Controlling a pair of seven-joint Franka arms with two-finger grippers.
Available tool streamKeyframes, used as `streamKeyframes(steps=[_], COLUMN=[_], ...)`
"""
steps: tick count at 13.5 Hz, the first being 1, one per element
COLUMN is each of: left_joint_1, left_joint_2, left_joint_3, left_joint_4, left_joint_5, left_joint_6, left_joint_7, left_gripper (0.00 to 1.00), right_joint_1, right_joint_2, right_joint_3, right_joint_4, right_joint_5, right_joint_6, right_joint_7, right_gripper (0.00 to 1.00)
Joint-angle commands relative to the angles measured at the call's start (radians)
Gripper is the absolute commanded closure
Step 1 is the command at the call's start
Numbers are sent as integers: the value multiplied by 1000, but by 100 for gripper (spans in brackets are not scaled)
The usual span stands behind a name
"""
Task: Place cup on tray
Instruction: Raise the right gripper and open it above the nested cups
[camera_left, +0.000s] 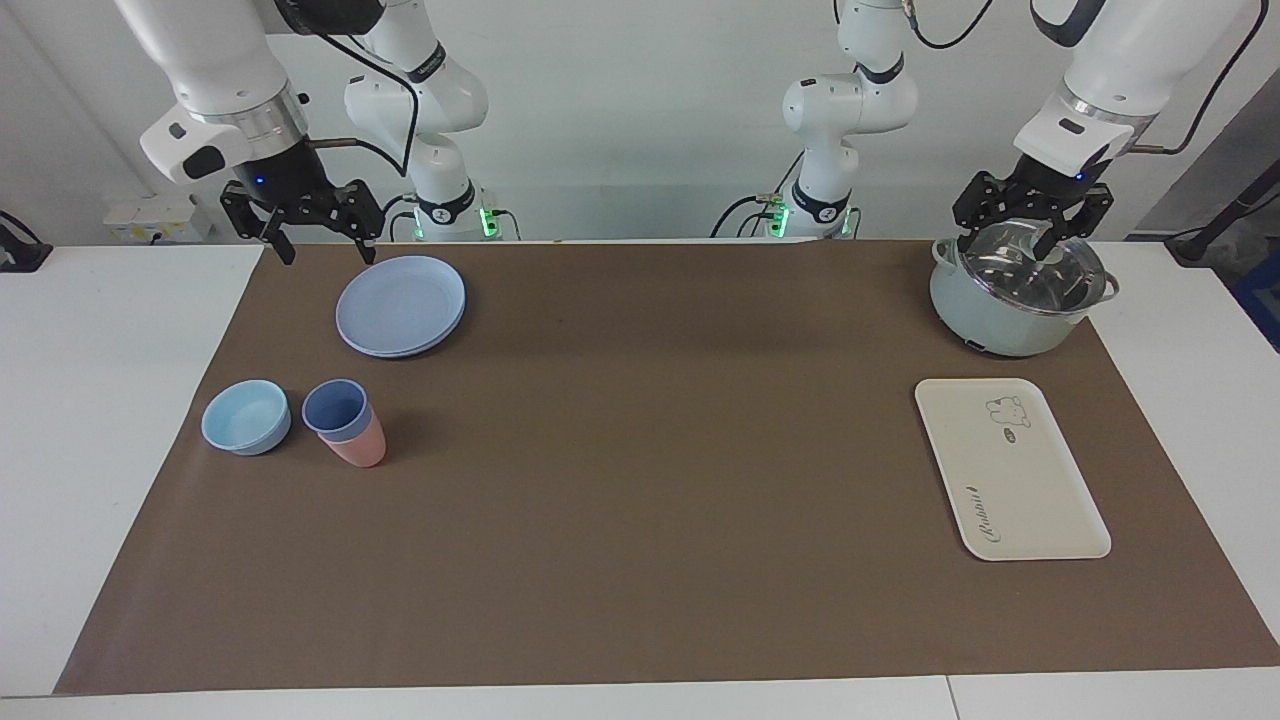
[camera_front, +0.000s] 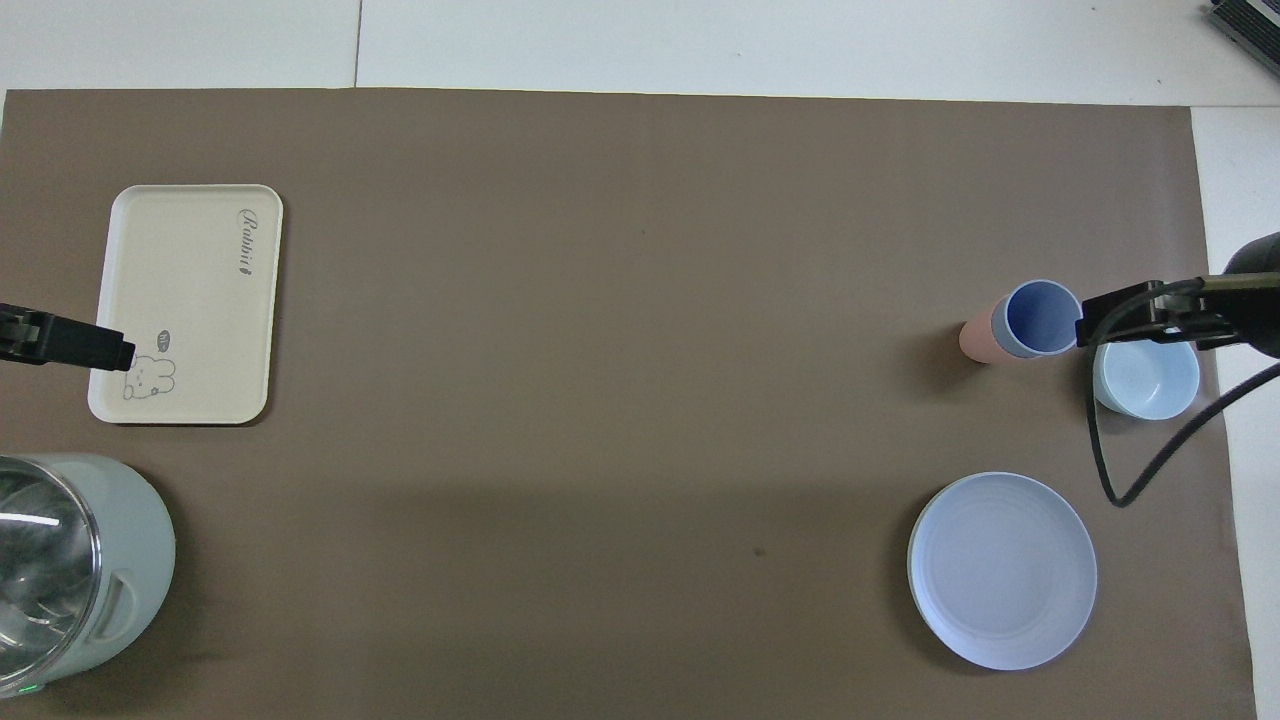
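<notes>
The periwinkle-blue cup (camera_left: 335, 406) stands nested inside a salmon-pink cup (camera_left: 362, 449) on the brown mat, toward the right arm's end; it also shows in the overhead view (camera_front: 1040, 318). The cream-white tray (camera_left: 1010, 470) lies flat toward the left arm's end and holds nothing; it also shows in the overhead view (camera_front: 185, 290). My right gripper (camera_left: 327, 252) is open and empty, raised over the mat's edge beside the blue plates. My left gripper (camera_left: 1010, 240) is open and empty, raised near the tray.
A light-blue bowl (camera_left: 246, 416) sits beside the nested cups. Stacked round blue plates (camera_left: 400, 305) lie nearer to the robots than the cups. A pale green pot with a glass lid (camera_left: 1015, 300) stands nearer to the robots than the tray.
</notes>
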Motion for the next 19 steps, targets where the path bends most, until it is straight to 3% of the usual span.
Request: streamKeyframes(steps=[1,3,5,6,9,12,14,19], left_joint_1=[16,16,15,15,15,15,15,15], left_joint_2=[-16,-16,-16,-16,-16,-16,-16,-16], left_joint_3=[-1,-1,-1,-1,-1,-1,-1,-1], left_joint_4=[-8,-8,-8,-8,-8,-8,-8,-8], left_joint_5=[-12,-12,-12,-12,-12,-12,-12,-12], left_joint_6=[-18,-15,-16,-16,-16,-16,-16,-16], left_joint_7=[-8,-7,-7,-7,-7,-7,-7,-7], left_gripper=[0,0,0,0,0,0,0,0], right_joint_1=[-54,-94,-177,-195,-238,-313,-359,-360], right_joint_2=[-18,-10,17,34,105,198,276,393], right_joint_3=[-3,-3,-5,-5,-5,-5,-5,-5], right_joint_4=[-32,-40,-57,-60,-55,-42,-39,-20], right_joint_5=[27,62,140,142,144,202,266,329], right_joint_6=[36,51,81,111,158,187,230,280], right_joint_7=[125,174,176,183,345,478,483,489], right_gripper=[0,2,16,17,14,5,4,2])
